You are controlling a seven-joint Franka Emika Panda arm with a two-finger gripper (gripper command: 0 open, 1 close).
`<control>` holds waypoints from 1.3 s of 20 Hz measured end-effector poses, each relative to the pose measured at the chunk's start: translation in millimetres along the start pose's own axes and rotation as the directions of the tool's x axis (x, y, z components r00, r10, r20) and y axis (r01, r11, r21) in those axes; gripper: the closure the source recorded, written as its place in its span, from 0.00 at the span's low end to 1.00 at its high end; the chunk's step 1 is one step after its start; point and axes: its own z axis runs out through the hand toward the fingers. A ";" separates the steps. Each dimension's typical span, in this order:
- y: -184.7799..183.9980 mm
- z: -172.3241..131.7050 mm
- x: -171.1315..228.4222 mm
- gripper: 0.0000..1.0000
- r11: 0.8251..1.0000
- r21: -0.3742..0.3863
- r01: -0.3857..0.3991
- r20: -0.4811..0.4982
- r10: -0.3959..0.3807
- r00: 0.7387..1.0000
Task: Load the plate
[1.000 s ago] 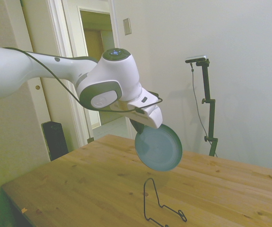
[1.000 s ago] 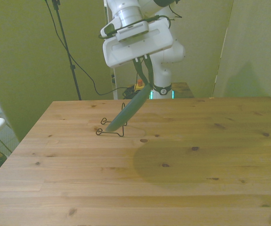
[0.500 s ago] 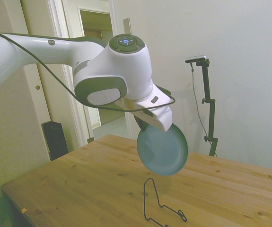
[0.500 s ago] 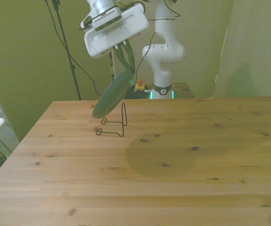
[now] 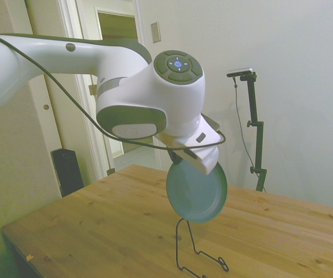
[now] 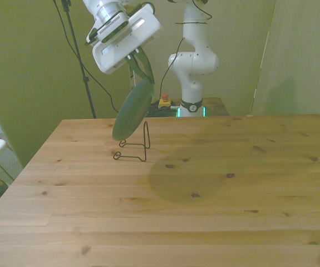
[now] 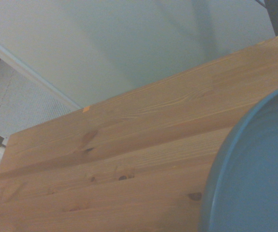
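End effector [image 6: 139, 64] gripping plate [image 6: 132, 109] rim, plate hanging below

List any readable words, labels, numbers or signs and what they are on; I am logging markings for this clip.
No readable text in any view.
The plate held in the claw is plain teal.
The wire stand and table carry no markings.
The round emblem on the arm's base is too small to read.

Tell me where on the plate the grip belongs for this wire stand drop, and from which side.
On the top rim, coming from above. The plate hangs nearly on edge over the wire stand, so its lower edge must stay free to settle into the stand's cradle. The gripper is pinching the upper rim now, fingers across the thin edge, which looks right. A flat face offers nothing to pinch.
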 end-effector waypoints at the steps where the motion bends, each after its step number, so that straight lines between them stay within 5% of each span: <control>1: 2.9 1.2 1.0 1.00 1.000 0.002 -0.003 0.010 0.003 1.000; 26: 55.1 -12.7 9.0 1.00 0.998 0.035 -0.052 0.105 0.048 0.993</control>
